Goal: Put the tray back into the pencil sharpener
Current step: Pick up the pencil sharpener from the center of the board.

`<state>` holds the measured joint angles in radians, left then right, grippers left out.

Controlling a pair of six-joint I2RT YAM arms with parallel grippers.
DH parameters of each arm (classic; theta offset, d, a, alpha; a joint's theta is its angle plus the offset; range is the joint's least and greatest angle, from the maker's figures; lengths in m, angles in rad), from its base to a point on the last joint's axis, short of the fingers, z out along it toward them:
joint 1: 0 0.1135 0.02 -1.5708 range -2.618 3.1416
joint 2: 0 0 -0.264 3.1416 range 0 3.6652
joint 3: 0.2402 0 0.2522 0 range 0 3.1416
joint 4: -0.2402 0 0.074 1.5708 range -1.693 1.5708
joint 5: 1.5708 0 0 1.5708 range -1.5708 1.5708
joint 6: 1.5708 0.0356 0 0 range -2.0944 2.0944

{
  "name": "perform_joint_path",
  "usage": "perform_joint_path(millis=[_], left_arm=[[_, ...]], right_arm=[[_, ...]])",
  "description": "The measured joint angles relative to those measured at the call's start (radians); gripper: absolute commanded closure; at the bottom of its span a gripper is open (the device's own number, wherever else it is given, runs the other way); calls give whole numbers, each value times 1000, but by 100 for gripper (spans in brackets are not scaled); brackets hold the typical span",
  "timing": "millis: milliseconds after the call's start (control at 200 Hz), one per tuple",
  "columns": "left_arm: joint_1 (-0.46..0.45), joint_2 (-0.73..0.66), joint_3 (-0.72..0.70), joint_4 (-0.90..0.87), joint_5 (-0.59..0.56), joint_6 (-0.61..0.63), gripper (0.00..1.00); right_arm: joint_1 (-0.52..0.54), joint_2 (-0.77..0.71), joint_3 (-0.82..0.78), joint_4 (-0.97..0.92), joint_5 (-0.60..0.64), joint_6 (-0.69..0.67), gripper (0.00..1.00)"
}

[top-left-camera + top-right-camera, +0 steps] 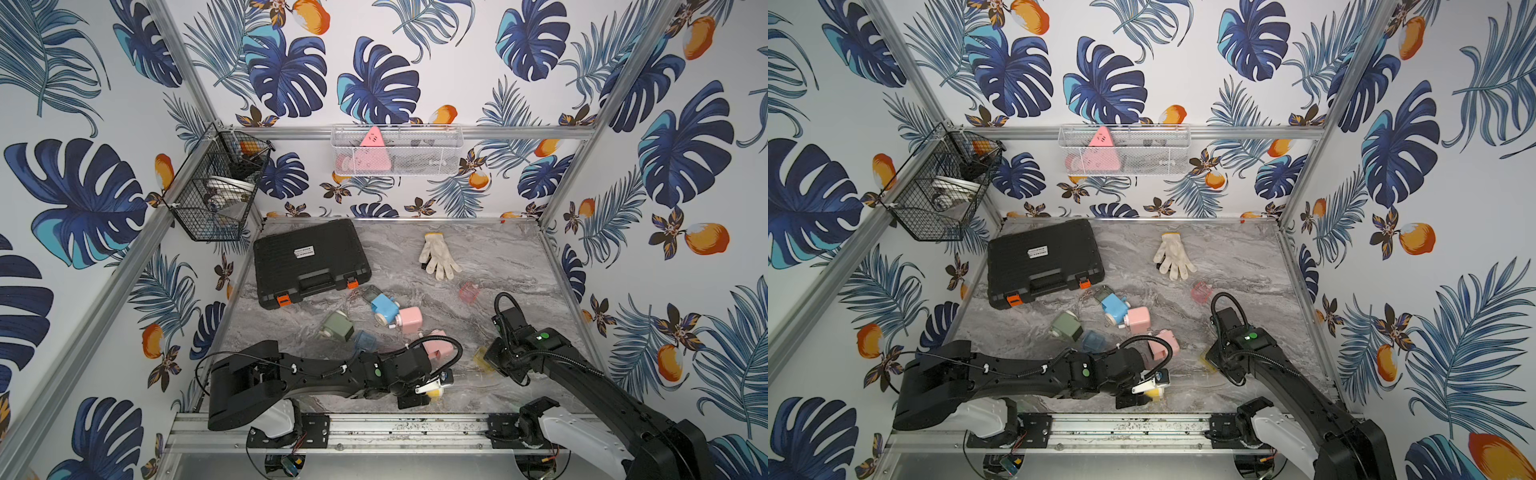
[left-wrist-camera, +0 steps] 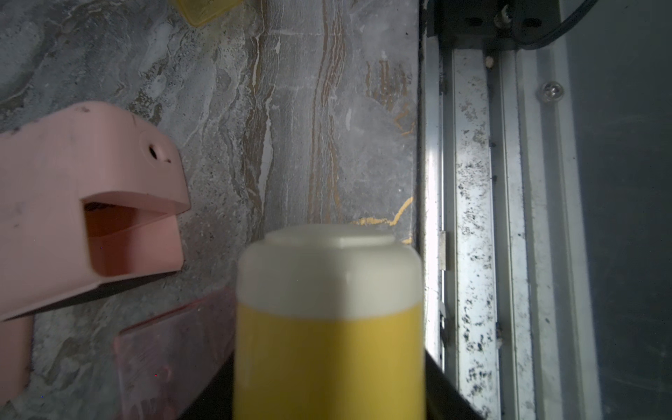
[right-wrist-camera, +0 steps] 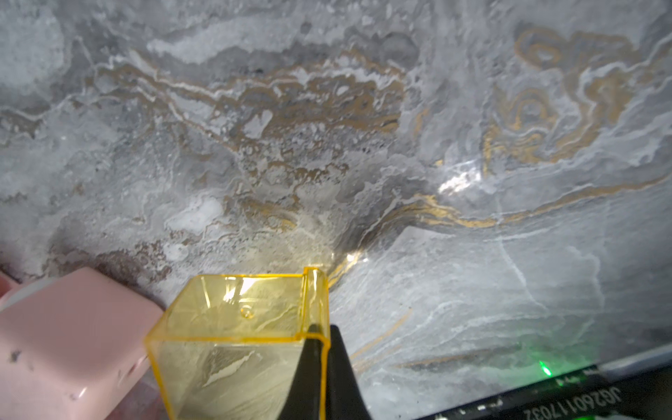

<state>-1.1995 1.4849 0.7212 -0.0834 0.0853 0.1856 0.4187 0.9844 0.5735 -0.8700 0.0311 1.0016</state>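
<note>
**2 yellow parts, 1 per arm, not yet joined**

1 clear yellow tray (image 3: pixel 232 327) sits in the right jaws, which are pressed together on 1 of its side walls: 1 finger inside, 1 outside. In both top views the tray (image 1: pixel 481 356) shows at the tip of the right arm (image 1: pixel 582 374), toward the front right of the table (image 1: pixel 498 249). Whether its base touches the table, I cannot tell.

The left arm (image 1: pixel 332 374) reaches across the front edge. Its jaws pinch the yellow sharpener (image 2: pixel 327 309), a yellow body with a white end, with black fingers flanking it on both sides. In a top view the sharpener (image 1: pixel 1154 392) peeks out under the wrist, close to the front rail. Tray and sharpener are near each other but apart; the tray is outside the sharpener.

Just beside the tray lies a pink sharpener (image 1: pixel 438 345), its slot open and empty in the left wrist view. A flat pink tray (image 2: pixel 174 345) lies next to the left jaws.

Farther back are 3 more sharpeners, green (image 1: pixel 338 326), blue (image 1: pixel 384 305) and pink (image 1: pixel 409 318), plus a blue tray (image 1: pixel 365 340). A black case (image 1: pixel 309 262) and a white glove (image 1: pixel 438 255) lie at the rear.
</note>
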Motion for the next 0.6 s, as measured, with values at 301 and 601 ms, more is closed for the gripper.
perform_joint_path(millis=[301,601], left_arm=[[9,-30,-42,3,-3,-19,58],[13,-31,-64,25,-2,-26,58]], right_arm=[[231,42,20,-51,1,18,98],[491,120,34,-66,35,107,96]])
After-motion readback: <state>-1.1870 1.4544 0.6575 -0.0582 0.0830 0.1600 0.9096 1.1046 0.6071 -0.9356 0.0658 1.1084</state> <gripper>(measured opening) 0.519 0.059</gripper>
